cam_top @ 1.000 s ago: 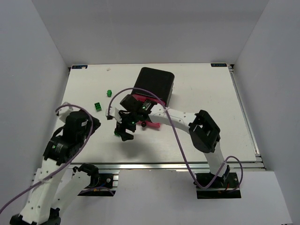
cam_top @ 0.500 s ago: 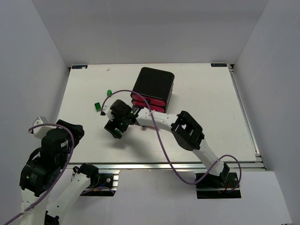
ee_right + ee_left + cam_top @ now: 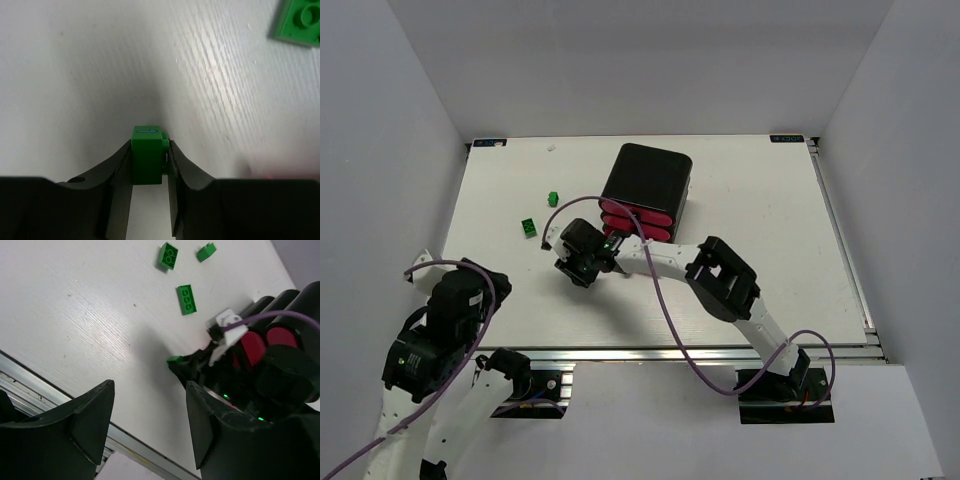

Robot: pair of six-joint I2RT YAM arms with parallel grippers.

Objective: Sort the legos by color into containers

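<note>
My right gripper [image 3: 149, 145] is shut on a small dark green lego [image 3: 146, 162], low over the white table. From above, that gripper [image 3: 576, 270] sits just left of the containers [image 3: 645, 180], a black casing with pink drawers [image 3: 635, 221] on its near face. The bottom drawer looks pulled open. Loose green legos [image 3: 186, 299] [image 3: 168, 255] [image 3: 206, 251] lie on the table farther back-left; two of them [image 3: 529, 227] [image 3: 553, 198] show from above. My left gripper [image 3: 149, 392] is open and holds nothing, near the front rail. No purple or yellow-green legos show.
The left arm [image 3: 448, 325] hangs back at the front left corner, over the metal rail [image 3: 30, 385]. The right arm [image 3: 720, 275] stretches across the table's front middle, trailing a purple cable [image 3: 665, 310]. White walls enclose the table.
The right gripper came down and shut on the green lego. The left arm pulled back towards the front left corner.
</note>
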